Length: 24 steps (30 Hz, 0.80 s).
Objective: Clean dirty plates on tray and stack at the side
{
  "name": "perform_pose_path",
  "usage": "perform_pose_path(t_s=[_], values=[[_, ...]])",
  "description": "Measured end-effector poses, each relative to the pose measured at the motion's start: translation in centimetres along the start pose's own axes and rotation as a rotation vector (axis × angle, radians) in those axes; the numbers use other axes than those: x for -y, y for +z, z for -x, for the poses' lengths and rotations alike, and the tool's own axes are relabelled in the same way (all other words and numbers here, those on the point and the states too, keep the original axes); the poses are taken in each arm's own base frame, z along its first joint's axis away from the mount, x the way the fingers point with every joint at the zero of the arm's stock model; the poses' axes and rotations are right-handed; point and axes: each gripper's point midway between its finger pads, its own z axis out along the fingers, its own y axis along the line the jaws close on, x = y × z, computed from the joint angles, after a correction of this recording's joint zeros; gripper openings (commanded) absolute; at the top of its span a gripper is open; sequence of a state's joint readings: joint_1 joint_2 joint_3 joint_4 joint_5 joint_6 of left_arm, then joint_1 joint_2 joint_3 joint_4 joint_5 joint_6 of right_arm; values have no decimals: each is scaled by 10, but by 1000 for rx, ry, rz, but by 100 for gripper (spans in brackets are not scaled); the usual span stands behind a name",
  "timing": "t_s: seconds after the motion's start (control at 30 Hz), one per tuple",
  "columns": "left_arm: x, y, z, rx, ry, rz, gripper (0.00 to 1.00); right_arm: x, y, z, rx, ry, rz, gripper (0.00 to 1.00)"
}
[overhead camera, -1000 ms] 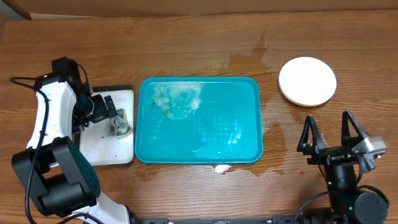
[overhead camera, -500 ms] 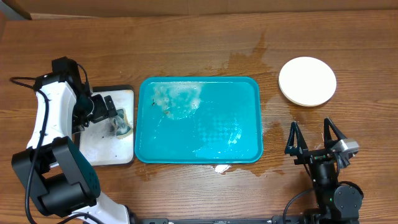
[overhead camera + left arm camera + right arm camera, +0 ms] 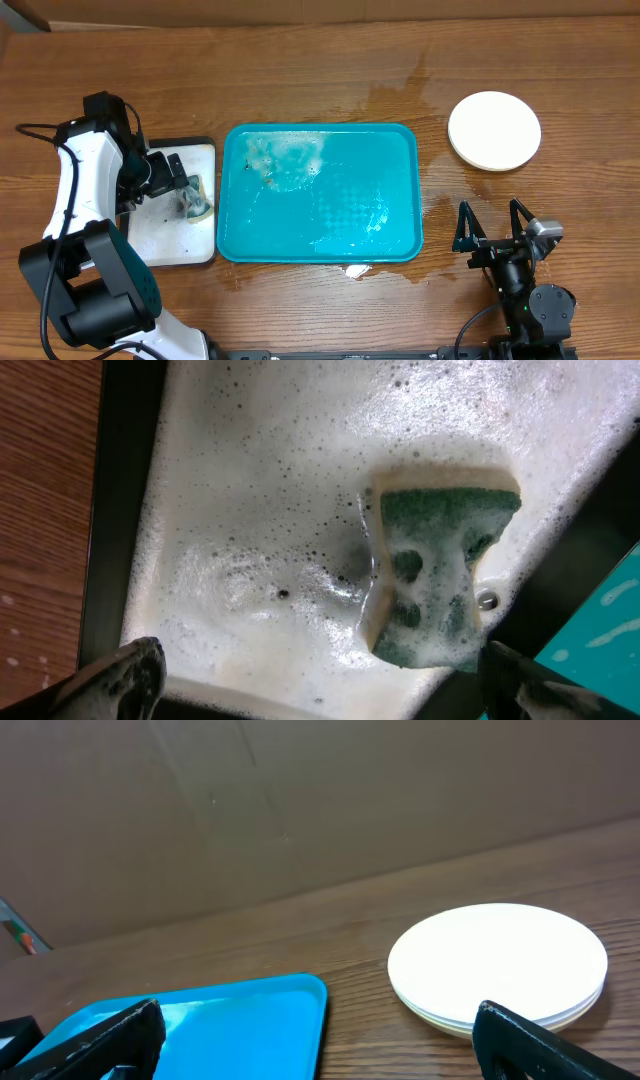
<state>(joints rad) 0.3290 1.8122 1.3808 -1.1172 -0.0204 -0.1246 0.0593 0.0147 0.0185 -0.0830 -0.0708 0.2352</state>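
Observation:
The plates (image 3: 494, 131) lie stacked on the table at the far right, white on top; the stack also shows in the right wrist view (image 3: 497, 967). The teal-blue tray (image 3: 400, 150) sits mid-table, wet and soapy at its far left, with no plate on it; its corner shows in the right wrist view (image 3: 290, 995). My right gripper (image 3: 490, 232) is open and empty, near the table's front edge, right of the tray. My left gripper (image 3: 188, 188) is open over the small white tray, around nothing; a green-and-yellow sponge (image 3: 435, 565) lies in the foam just ahead of its fingers.
The small black-rimmed white tray (image 3: 160, 240) holds soapy water left of the teal tray. A wet patch (image 3: 405, 95) darkens the wood behind the teal tray. A small white scrap (image 3: 357, 270) lies at the teal tray's front edge. A cardboard wall stands at the back.
My right arm has drawn back toward the front edge and shifted left, still open. The left arm, plates and tray have not moved.

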Motion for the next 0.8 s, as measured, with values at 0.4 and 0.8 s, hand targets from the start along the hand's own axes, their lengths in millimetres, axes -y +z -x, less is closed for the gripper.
perform_pose_path(t_s=[0.4,0.8], values=[[0,0,0,0,0,0,100,0,0,0,0,0,0,100],[2,-36,2,115,6,-14,100,0,0,0,0,0,1,100]])
